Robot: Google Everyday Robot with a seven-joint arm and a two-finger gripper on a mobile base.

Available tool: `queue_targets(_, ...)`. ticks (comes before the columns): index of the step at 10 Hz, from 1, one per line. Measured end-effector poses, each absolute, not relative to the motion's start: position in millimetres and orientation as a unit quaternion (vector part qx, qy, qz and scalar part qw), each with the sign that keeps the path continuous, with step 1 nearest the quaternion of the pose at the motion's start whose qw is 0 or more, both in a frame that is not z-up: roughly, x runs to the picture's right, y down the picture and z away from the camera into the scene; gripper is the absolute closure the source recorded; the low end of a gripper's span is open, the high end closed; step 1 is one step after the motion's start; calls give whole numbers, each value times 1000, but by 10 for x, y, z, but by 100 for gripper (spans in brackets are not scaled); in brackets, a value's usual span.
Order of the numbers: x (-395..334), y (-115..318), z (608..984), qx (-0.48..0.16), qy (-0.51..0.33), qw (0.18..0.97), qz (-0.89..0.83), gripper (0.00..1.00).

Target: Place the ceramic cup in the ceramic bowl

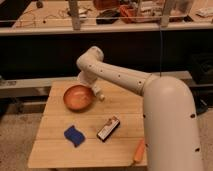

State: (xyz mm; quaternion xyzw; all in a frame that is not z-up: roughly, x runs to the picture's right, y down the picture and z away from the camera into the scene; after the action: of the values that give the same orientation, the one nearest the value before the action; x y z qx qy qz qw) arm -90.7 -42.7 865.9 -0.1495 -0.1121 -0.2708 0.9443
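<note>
The orange-brown ceramic bowl point(78, 98) stands on the wooden table point(125, 107) at its back left. My gripper point(85, 80) hangs just above the bowl's far rim, at the end of the white arm that reaches in from the right. It is shut on the pale ceramic cup point(81, 78), which is held in the air over the back edge of the bowl, apart from it. The fingers are mostly hidden behind the cup and the wrist.
A white tube-shaped bottle point(98, 94) lies right of the bowl. A blue sponge point(74, 135), a dark snack packet point(108, 129) and a carrot point(139, 151) lie toward the table's front. A dark shelf and rail run behind the table.
</note>
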Motion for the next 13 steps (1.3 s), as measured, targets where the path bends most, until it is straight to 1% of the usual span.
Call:
queue_targets(6,-1116,-367,8677,-147,-118,942,-276,99)
queue_targets(13,-1186,-305,8719,-146,-122,940,-282,99)
